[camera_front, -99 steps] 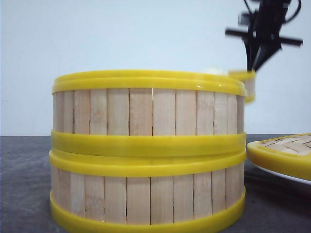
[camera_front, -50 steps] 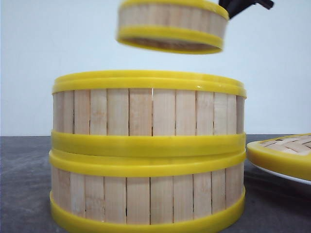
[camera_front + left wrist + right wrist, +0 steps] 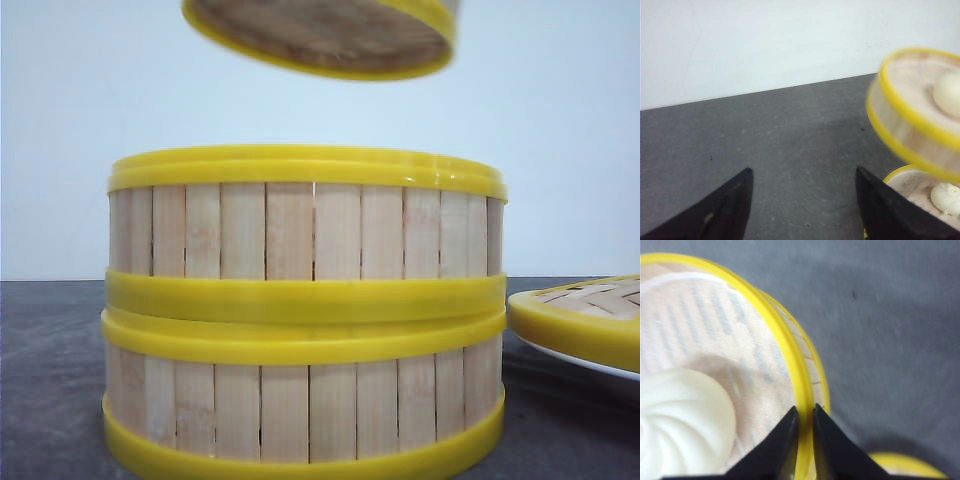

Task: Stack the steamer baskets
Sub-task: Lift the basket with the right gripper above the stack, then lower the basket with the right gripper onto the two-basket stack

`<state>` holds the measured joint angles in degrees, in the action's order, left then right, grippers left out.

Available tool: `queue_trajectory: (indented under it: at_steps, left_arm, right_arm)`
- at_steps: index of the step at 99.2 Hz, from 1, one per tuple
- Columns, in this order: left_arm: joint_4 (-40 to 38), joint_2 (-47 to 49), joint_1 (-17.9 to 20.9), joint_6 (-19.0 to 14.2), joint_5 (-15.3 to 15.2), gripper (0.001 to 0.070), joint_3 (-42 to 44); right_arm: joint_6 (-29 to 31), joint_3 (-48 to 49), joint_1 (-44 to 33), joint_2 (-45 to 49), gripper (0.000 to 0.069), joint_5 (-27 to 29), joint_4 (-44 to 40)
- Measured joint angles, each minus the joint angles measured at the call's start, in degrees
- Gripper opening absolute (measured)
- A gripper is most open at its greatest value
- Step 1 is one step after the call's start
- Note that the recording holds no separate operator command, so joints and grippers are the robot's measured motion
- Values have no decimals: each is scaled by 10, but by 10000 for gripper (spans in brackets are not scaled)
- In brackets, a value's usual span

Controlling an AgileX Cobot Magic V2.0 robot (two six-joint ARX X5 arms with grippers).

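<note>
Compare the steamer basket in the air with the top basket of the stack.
The airborne basket hangs tilted, underside showing; the stack's top basket sits level on another basket. The right gripper pinches the airborne basket's rim; nothing grips the stacked one. Both have yellow rims and hold a white bun.

A plain, pale bluish-white wall (image 3: 80, 90) fills the background behind the scene, smooth and unmarked apart from a few faint scuffs visible in the left wrist view. It meets a dark grey, matte counter (image 3: 50, 340) along a straight horizontal line. The counter's surface is lightly speckled and scratched, with fine pale streaks showing in the left wrist view. The light is even and diffuse, casting only soft, blurred shadows on the grey surface.
</note>
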<state>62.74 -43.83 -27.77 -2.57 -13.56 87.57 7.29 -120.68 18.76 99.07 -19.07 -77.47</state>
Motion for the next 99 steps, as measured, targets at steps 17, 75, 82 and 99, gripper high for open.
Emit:
queue_trajectory:
  at_steps: [17,75,82,99]
  left_arm:
    - [-2,0,0,0,0,384,0]
    - [14,1,-1,0,0,384,0]
    - [14,1,-1,0,0,384,0]
    - [14,3,-1,0,0,384,0]
  right_arm:
    - [-14,107,31,-46,24,17,0]
    - [-24,183,112,-41,24,54,0]
    - [-24,194,110,-41,24,61,0]
    - [-26,198,110,-41,24,70,0]
